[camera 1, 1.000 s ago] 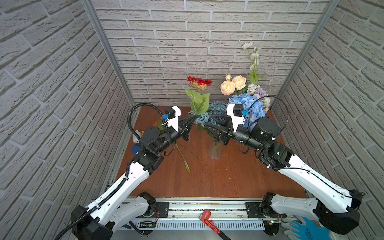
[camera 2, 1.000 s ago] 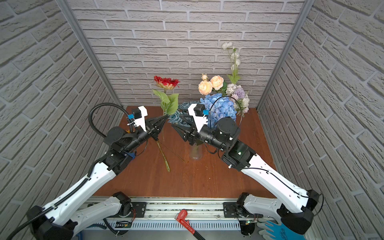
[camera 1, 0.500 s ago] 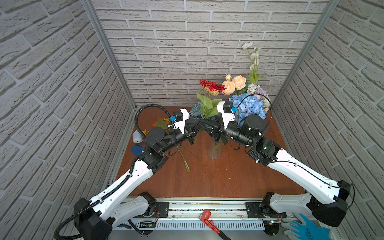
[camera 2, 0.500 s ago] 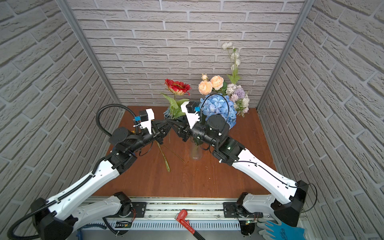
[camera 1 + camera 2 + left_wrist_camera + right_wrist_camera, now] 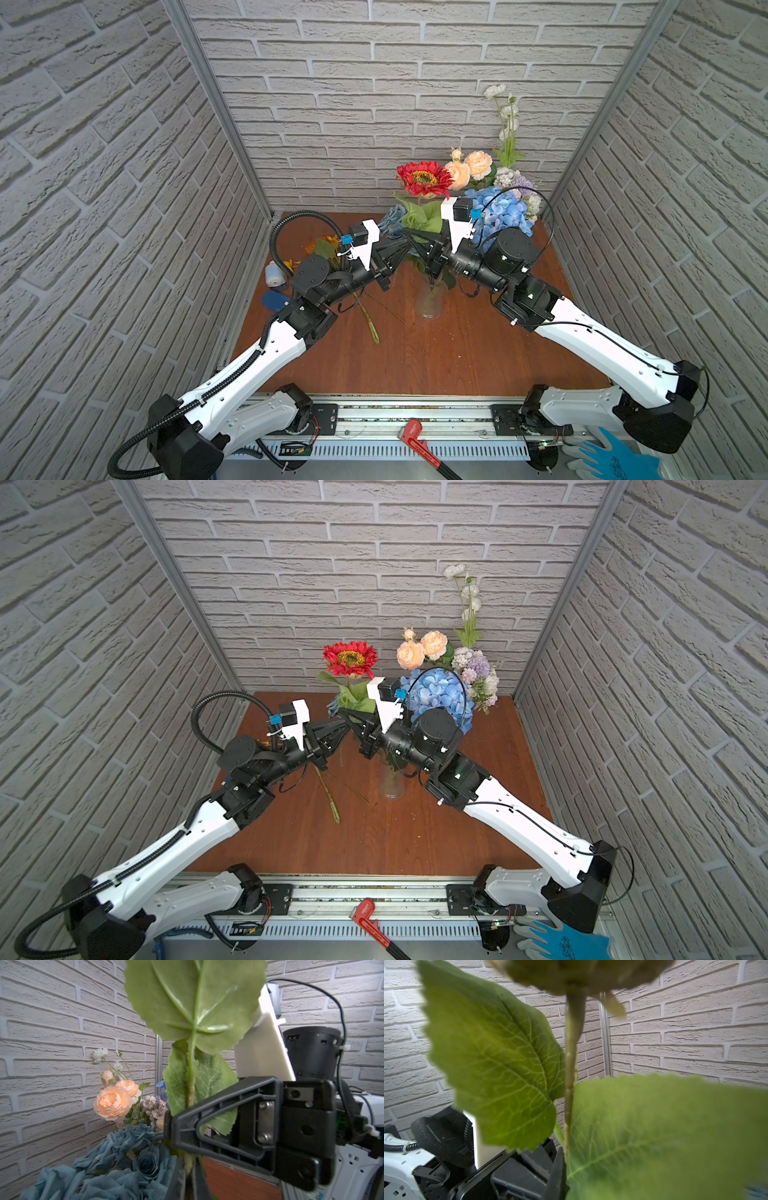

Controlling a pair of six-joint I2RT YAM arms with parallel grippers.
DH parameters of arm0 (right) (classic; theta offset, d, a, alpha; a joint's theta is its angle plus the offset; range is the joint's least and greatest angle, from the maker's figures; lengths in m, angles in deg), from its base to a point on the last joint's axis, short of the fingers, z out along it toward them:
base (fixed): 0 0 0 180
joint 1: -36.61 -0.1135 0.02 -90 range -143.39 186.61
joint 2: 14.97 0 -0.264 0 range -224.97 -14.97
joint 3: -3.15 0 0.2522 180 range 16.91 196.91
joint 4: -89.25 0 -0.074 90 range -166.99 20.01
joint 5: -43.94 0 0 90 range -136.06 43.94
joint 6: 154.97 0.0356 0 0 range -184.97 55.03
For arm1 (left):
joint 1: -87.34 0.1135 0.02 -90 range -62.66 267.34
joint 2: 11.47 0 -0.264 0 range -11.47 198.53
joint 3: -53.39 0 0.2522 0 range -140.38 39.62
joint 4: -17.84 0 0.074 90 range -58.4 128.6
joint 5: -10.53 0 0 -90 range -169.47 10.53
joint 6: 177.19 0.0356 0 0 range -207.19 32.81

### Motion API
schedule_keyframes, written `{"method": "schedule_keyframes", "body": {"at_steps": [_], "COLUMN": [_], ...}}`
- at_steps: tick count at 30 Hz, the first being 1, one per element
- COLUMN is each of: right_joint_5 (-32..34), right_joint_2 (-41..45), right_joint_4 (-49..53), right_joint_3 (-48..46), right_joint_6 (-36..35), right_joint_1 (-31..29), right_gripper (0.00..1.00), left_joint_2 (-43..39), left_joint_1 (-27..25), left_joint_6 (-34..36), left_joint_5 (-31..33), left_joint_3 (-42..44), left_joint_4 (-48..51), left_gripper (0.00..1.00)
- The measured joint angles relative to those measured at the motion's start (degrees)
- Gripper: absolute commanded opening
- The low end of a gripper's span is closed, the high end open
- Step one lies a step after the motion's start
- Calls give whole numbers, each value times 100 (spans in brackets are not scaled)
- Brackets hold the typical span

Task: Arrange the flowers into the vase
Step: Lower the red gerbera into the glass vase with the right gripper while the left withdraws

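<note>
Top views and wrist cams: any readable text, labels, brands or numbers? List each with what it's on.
No text can be read in any view.
Red-headed, black-handled tool: faint marking on the red part, too small to read.
Blue and grey work glove: dark print on the blue, too blurred to read.

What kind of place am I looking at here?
Probably a robot lab test cell: brick-pattern wall panels on a metal frame, two robot arms mounted on a rail, and a wooden table.
</note>
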Motion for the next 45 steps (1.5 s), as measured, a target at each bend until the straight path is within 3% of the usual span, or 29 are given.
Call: {"method": "schedule_keyframes", "body": {"at_steps": [1,11,17,25,34,45], "right_joint_5": [2,385,455,813,1285,1519], "right_joint_2": [2,428,748,866,662,428], "right_joint_4": [-13,415,992,1231,476,-649], "right_joint_3": [-7,-286,-420,-754,-1384,-2046], "right_joint_6": [-7,-380,-901,-1792,-2468,-2586], "right_joint_1": [4,98,116,116,133,439], "right_gripper": [6,6,6,6,6,6], "left_joint_2": [-2,-442,-857,-514,-186,-107], "left_joint_1": [-4,129,938,2013,2079,2085], "left_joint_6": [4,-24,-544,-1714,-2133,-2249], "left_joint_5": [28,739,1447,1773,1742,1823], "left_joint_3": [0,378,1056,1742,1770,1908], "left_joint_4": [28,376,494,529,461,483], "left_gripper": [98,98,98,98,98,98]}}
